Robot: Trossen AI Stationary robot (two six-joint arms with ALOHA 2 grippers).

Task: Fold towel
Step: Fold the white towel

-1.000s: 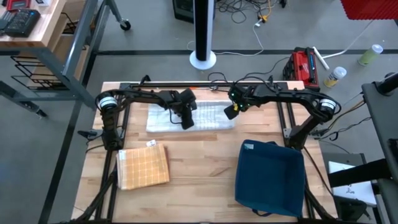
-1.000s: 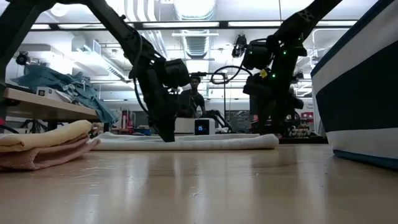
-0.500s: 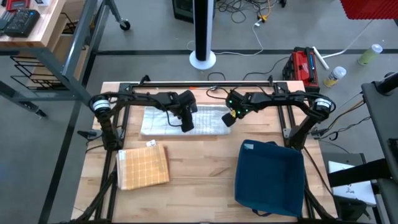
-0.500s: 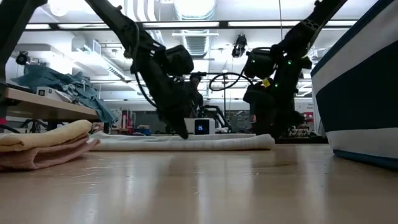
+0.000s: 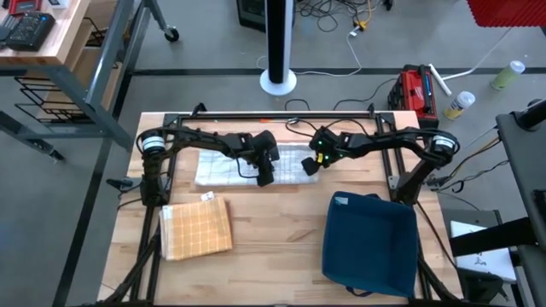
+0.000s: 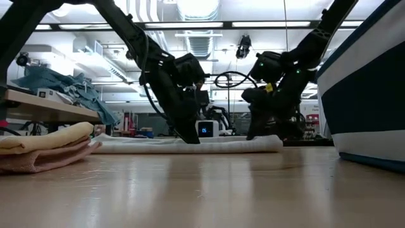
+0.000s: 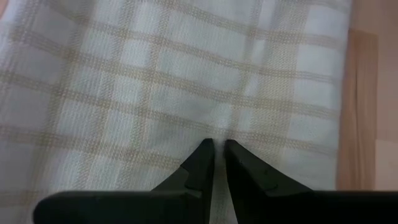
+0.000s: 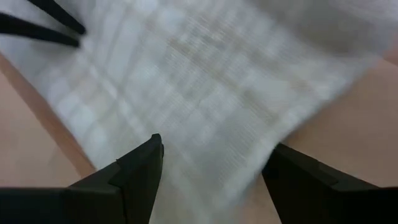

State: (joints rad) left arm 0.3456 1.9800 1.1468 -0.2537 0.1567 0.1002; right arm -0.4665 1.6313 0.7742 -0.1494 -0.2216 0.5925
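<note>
Left gripper (image 7: pixel 214 144): fingers nearly together, pressing on cloth near the middle of the white checked towel (image 5: pixel 223 164), seemingly to anchor it. Right gripper (image 8: pixel 214 155): jaws apart over the towel's right end, poised to grasp. Towel: flat at table's (image 5: pixel 281 234) far side.

towel (image 5: pixel 235 166): white with faint tan check, folded into a long flat strip
pose: lying flat, long side parallel to the table (image 5: pixel 273 230) back edge
place: rear middle of table, behind the blue bin (image 5: pixel 368 243)
</note>
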